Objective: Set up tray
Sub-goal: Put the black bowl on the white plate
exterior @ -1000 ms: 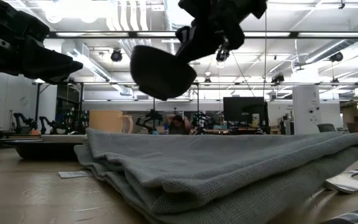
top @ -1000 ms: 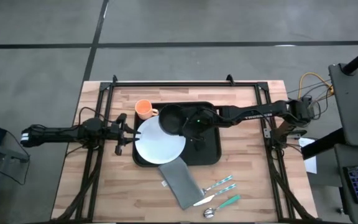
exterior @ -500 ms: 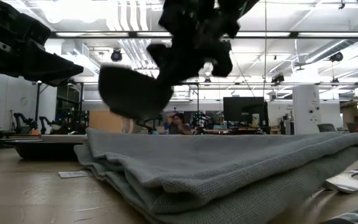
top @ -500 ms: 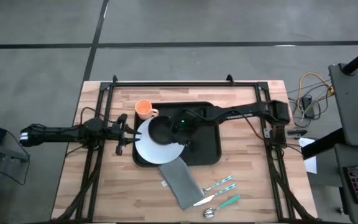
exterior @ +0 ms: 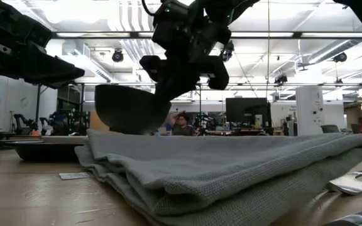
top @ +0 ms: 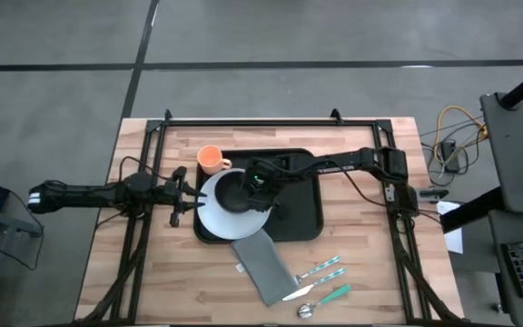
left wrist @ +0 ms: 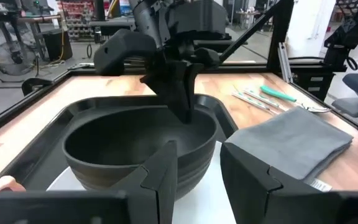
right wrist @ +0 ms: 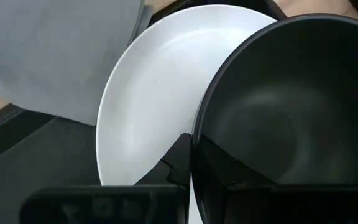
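From above, the large black rectangular tray (top: 300, 213) sits mid-table, its left part covered by a round white plate (top: 216, 216). The right gripper (top: 251, 184) pinches the rim of a dark round bowl (top: 231, 192) over the plate. The left gripper (top: 182, 193) waits just left of the tray, fingers partly apart, empty. An orange mug (top: 211, 160) stands at the tray's far-left corner; a folded grey cloth napkin (top: 263, 268) and cutlery (top: 320, 283) lie nearer.

At table height the napkin (exterior: 231, 169) hides part of the tray and the bowl's (exterior: 129, 108) base, so contact with the plate is unclear.

The left wrist view shows the bowl (left wrist: 138, 146) beyond its spread fingers (left wrist: 160, 176).

The right wrist view shows its fingers (right wrist: 188, 163) closed on the bowl's rim (right wrist: 199, 124), plate (right wrist: 148, 93) beneath
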